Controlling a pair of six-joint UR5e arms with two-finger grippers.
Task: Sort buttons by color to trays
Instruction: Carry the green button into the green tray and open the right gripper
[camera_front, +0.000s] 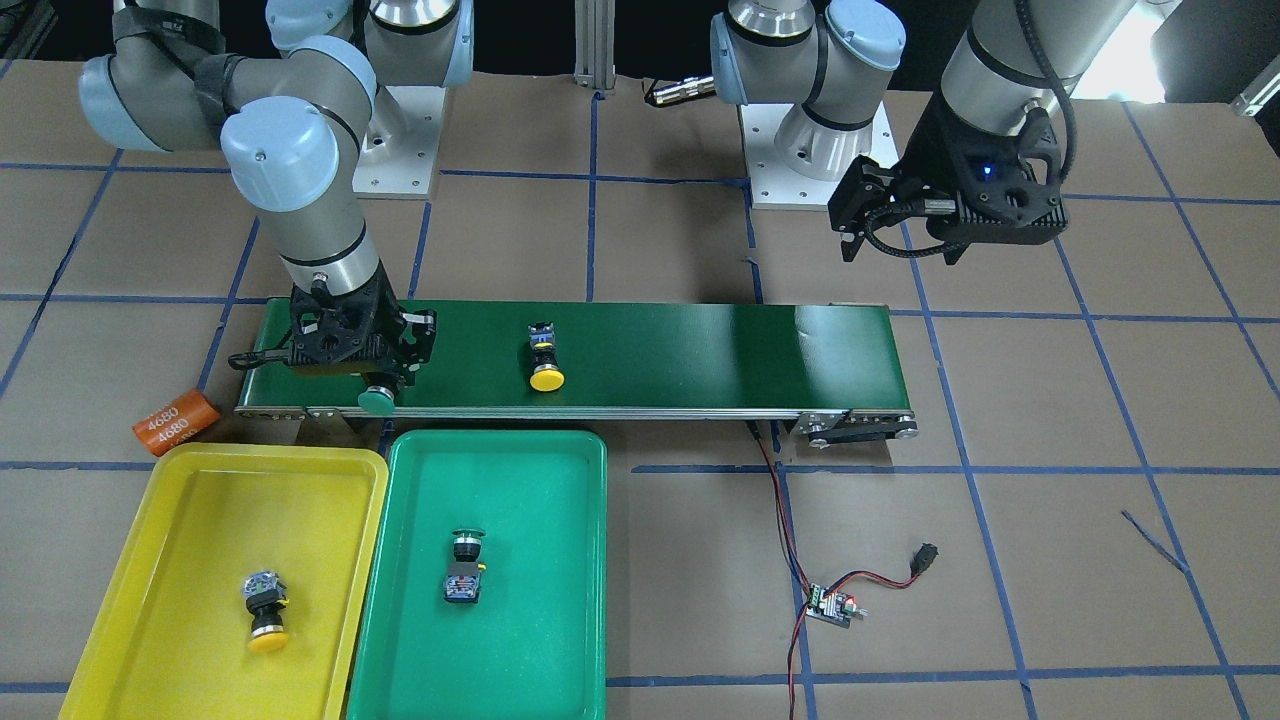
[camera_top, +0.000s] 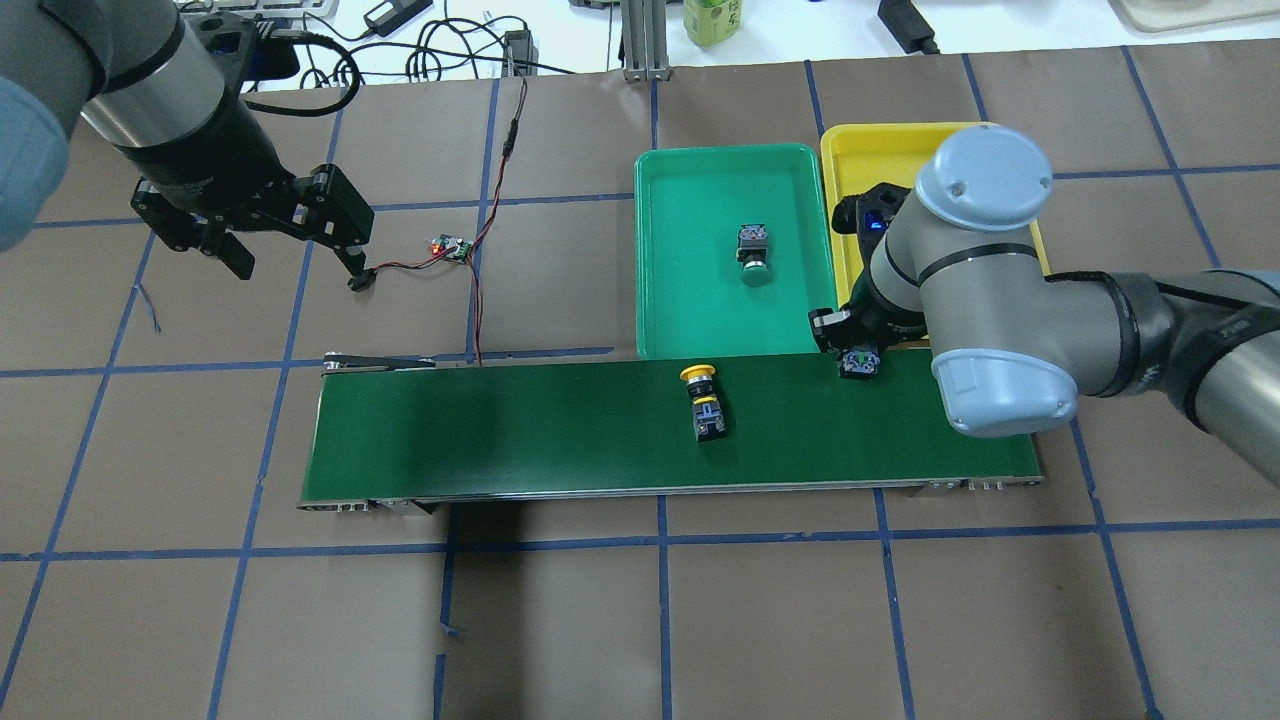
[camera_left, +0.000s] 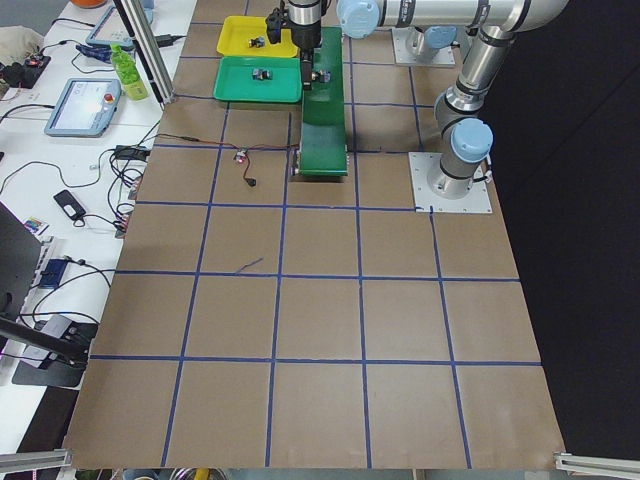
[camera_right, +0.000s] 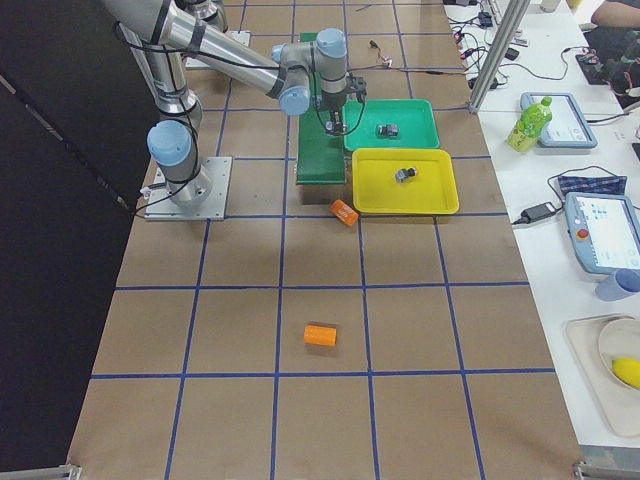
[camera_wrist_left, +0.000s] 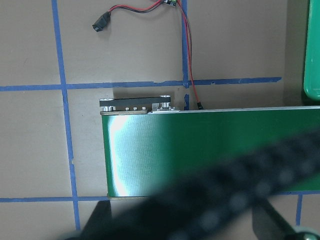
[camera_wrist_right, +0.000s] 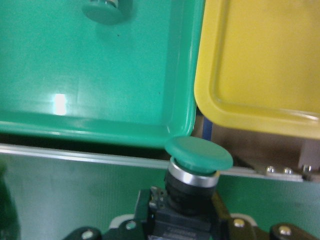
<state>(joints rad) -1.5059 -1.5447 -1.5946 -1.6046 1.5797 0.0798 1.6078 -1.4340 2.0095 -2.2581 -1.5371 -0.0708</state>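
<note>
My right gripper (camera_front: 372, 378) is shut on a green button (camera_wrist_right: 198, 155), held at the conveyor's tray-side edge with its cap (camera_front: 378, 401) pointing toward the gap between the trays. The button also shows in the overhead view (camera_top: 860, 362). A yellow button (camera_front: 545, 362) lies on the belt's middle (camera_top: 703, 400). The green tray (camera_front: 530, 640) holds a green button (camera_front: 465, 570). The yellow tray (camera_front: 180, 510) holds a yellow button (camera_front: 266, 612). My left gripper (camera_top: 297, 262) is open and empty, high over the table, far from the trays.
The long dark-green conveyor (camera_top: 500, 430) runs across the table beside the trays. A small wired circuit board (camera_front: 832, 605) lies on its tray side, near its other end. One orange 4680 cylinder (camera_front: 176, 422) lies by the yellow tray's corner, and another (camera_right: 322, 335) lies farther off.
</note>
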